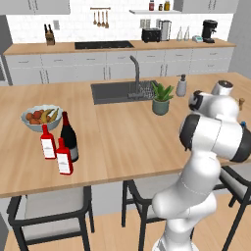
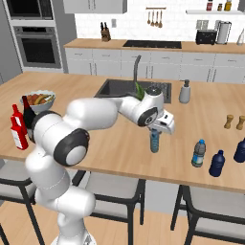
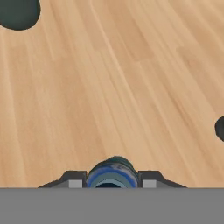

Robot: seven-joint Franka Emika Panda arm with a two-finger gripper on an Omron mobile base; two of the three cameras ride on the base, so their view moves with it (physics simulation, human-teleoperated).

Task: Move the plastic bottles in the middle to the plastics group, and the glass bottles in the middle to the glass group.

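Observation:
A small clear-blue plastic bottle point(image 2: 154, 142) with a blue cap stands upright at mid-counter, and my gripper point(image 2: 156, 130) is shut on its top from above. In the hand view its blue cap point(image 3: 111, 172) sits between the two fingertips of the gripper point(image 3: 111, 180). To the right stands the plastics group: another clear blue-capped bottle point(image 2: 198, 153) beside dark blue bottles point(image 2: 217, 163). Far left is the glass group: a dark wine bottle point(image 1: 68, 137) with two red bottles point(image 1: 48, 142) point(image 1: 64, 157) in front of it.
A fruit bowl point(image 1: 41, 117) sits behind the glass group. The sink point(image 1: 122, 91), a potted plant point(image 1: 161, 99) and a soap dispenser point(image 1: 182, 86) line the counter's far side. Two shakers point(image 2: 234, 122) stand at the right. Stools point(image 1: 54, 211) stand under the near edge.

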